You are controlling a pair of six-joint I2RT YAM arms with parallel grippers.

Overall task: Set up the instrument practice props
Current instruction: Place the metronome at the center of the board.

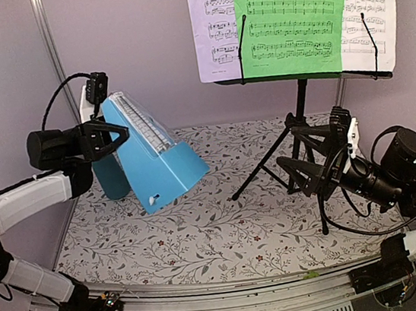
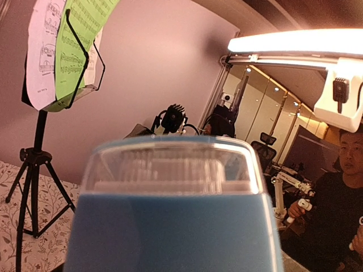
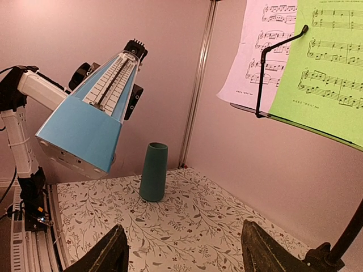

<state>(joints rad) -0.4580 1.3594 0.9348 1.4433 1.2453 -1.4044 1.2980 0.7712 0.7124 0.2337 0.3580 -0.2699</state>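
Left gripper (image 1: 117, 135) clamped on the blue pyramid metronome (image 1: 159, 162), gripping its upper part. In the left wrist view the fingers themselves are out of frame. The metronome's clear front cover and blue body fill the lower half of that view.

Metronome is off the table (image 1: 203, 233) and tilted, at the left side. Right wrist view shows clear air under its base.

Teal cup (image 3: 153, 171) stands upright on the table behind and below the metronome. From the top camera the left gripper hides its upper part.

Black music stand (image 1: 303, 108) at right rear, tripod feet on the table. Desk carries a green page (image 1: 293, 14) overlapping white pages (image 1: 214, 24). Page tops are cut off by the frame edge. Two wire page holders lie across them.

Right gripper (image 3: 187, 258) raised near the tripod legs, jaws spread wide, nothing between them. From the top camera it overlaps the legs, so contact cannot be judged.
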